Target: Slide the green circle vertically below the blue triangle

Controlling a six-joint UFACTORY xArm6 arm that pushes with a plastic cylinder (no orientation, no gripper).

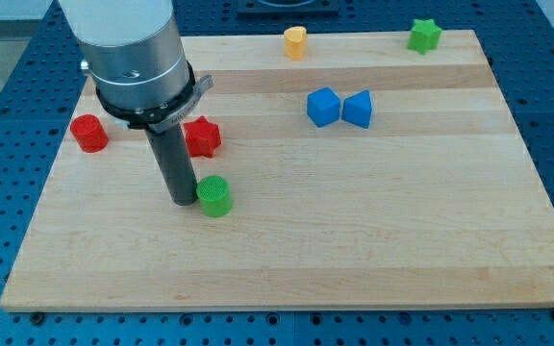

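Note:
The green circle point(215, 196) lies on the wooden board point(373, 240) left of its middle. My tip point(182, 200) stands right against the circle's left side. The blue triangle point(358, 109) lies up and to the right, in the upper middle of the board, touching a blue block point(322, 107) on its left. The green circle is far to the left of the triangle and lower in the view.
A red star point(201, 136) lies just behind my rod. A red cylinder point(89, 133) is near the left edge. A yellow heart point(295, 42) and a green star point(424, 36) sit at the top edge.

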